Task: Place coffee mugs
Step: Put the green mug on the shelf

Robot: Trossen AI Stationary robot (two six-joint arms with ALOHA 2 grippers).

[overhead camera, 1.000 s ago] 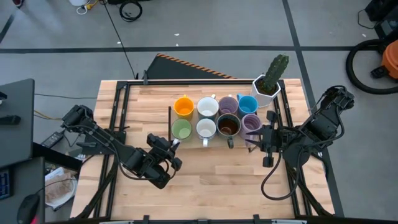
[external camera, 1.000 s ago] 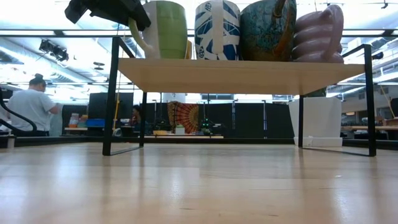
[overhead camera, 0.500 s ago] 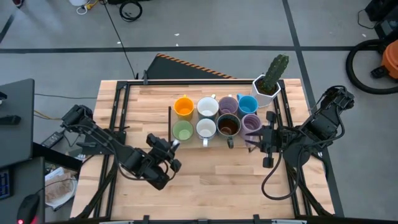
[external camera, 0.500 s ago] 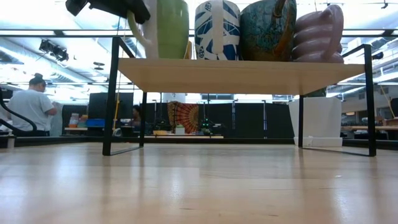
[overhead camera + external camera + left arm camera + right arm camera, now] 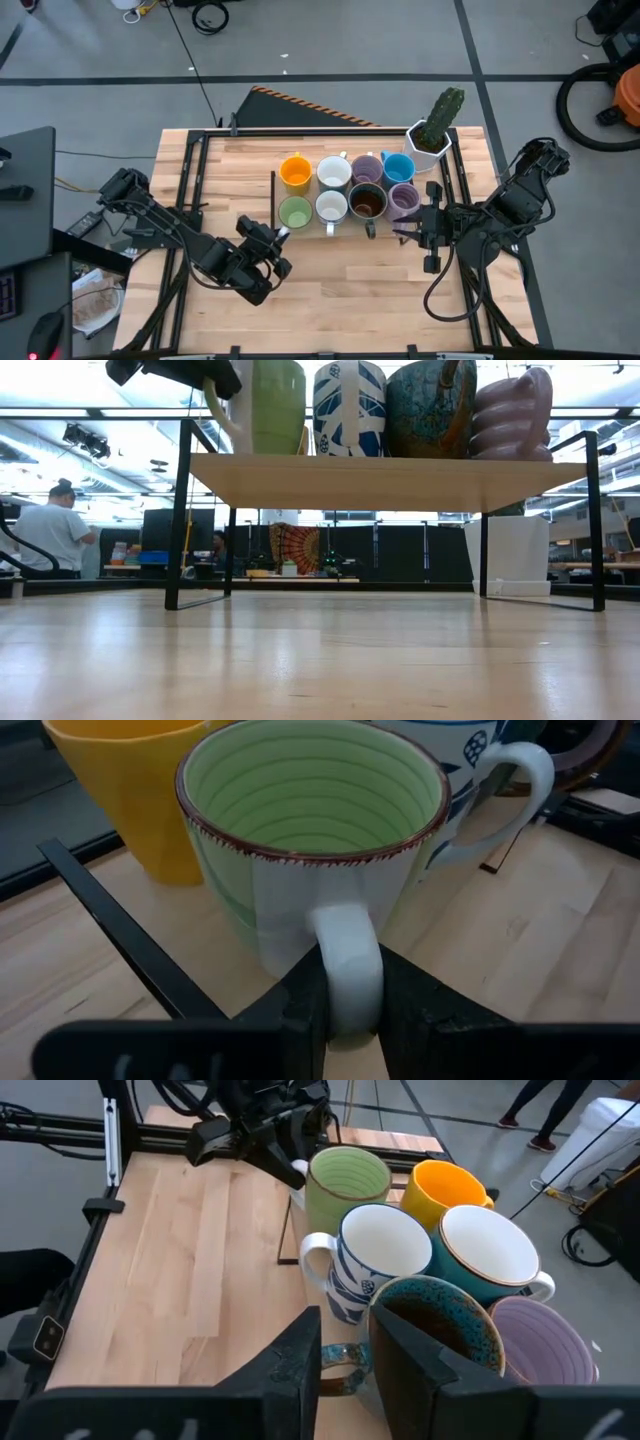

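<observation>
Several coffee mugs stand in two rows on a raised wooden shelf (image 5: 385,480). The far row is orange (image 5: 293,171), white (image 5: 333,172), lavender (image 5: 367,168) and blue (image 5: 398,167). The near row is green (image 5: 293,211), white with blue pattern (image 5: 331,207), dark brown (image 5: 367,203) and lavender (image 5: 403,197). My left gripper (image 5: 281,233) is shut on the green mug at the shelf's near left. My right gripper (image 5: 398,225) is in the air above the near lavender mug. My left gripper pinches the green mug's white handle (image 5: 345,960) between its two fingers, coming from the table's near left side and slanting a little down. The mug (image 5: 270,405) stands upright with its base on the shelf. My right gripper has nothing between its two fingers, coming from the table's right and slanting down. The dark brown mug (image 5: 435,1330) stands upright on the shelf among the others.
A white faceted pot with a green cactus (image 5: 430,135) stands at the table's far right, beside the blue mug. The shelf rests on thin black legs (image 5: 178,510) with open table beneath it. Bare wood (image 5: 330,280) lies in front of the shelf. A person (image 5: 45,535) stands in the room beyond.
</observation>
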